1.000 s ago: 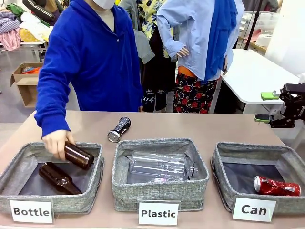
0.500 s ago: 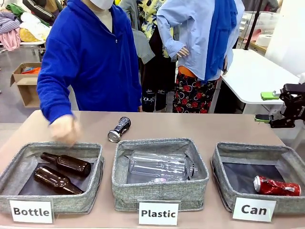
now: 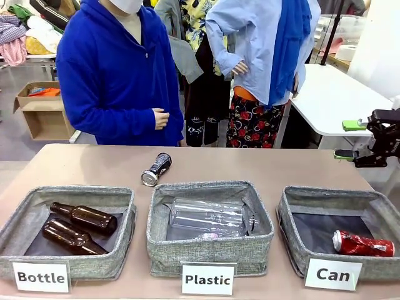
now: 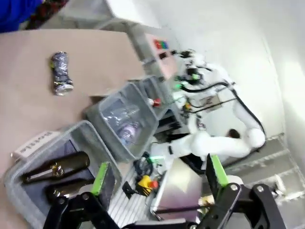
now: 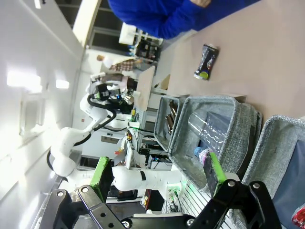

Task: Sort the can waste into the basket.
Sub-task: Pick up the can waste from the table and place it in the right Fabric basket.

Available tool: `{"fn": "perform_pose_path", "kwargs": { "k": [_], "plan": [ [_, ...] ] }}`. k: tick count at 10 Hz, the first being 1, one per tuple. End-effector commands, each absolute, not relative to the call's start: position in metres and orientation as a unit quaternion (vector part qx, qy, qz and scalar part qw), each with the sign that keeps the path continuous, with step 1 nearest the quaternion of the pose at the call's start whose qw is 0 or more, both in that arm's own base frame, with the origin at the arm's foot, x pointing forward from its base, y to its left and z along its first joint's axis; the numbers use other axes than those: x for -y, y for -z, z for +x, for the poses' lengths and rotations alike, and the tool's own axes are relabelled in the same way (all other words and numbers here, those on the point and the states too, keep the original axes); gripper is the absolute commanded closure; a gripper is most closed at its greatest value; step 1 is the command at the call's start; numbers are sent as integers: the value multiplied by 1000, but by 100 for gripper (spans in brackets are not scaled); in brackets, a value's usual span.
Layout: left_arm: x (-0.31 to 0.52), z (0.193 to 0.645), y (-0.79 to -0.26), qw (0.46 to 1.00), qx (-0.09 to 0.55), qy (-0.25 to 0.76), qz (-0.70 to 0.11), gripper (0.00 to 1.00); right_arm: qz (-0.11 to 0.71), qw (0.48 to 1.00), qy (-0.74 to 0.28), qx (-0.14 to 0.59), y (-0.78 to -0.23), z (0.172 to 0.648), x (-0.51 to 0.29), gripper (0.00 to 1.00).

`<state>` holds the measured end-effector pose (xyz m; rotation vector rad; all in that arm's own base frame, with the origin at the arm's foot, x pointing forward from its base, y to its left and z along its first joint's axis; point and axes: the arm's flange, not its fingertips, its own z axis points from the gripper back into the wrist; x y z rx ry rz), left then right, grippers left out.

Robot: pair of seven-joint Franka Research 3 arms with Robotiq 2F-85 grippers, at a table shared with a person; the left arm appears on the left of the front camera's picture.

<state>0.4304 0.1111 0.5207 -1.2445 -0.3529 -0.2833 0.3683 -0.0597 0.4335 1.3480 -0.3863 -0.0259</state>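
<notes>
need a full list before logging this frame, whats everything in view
table: one, tan, under everything
Can basket: one, grey, robot's right
Plastic bin: one, grey, middle
Bottle bin: one, grey, robot's left
labels: three, white, one before each bin
black can: one, black and silver, on the table behind the Plastic bin
red can: one, red, crushed, in the Can basket
brown bottles: two, brown, in the Bottle bin
clear plastic bottles: count unclear, clear, in the Plastic bin
person: one, blue top, far side
left gripper: one, black, green pads, open, empty
right gripper: one, black, green pads, open, at the table's right edge
</notes>
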Motion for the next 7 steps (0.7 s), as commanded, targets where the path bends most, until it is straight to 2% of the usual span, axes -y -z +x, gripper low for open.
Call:
{"fn": "perform_pose_path", "kwargs": {
  "k": [1, 3, 6, 7],
  "plan": [
    [-17, 446, -509, 848, 130, 157, -489, 0, 618, 766, 8, 179, -436, 368, 62, 0],
    [78, 468, -491, 891, 147, 204, -378, 0, 618, 766, 8, 179, -436, 368, 62, 0],
    [212, 510, -449, 904, 141, 307, -262, 0, 618, 766, 8, 179, -436, 368, 62, 0],
    [240, 522, -435, 910, 153, 310, -228, 0, 618, 766, 8, 179, -436, 368, 62, 0]
  ]
}}
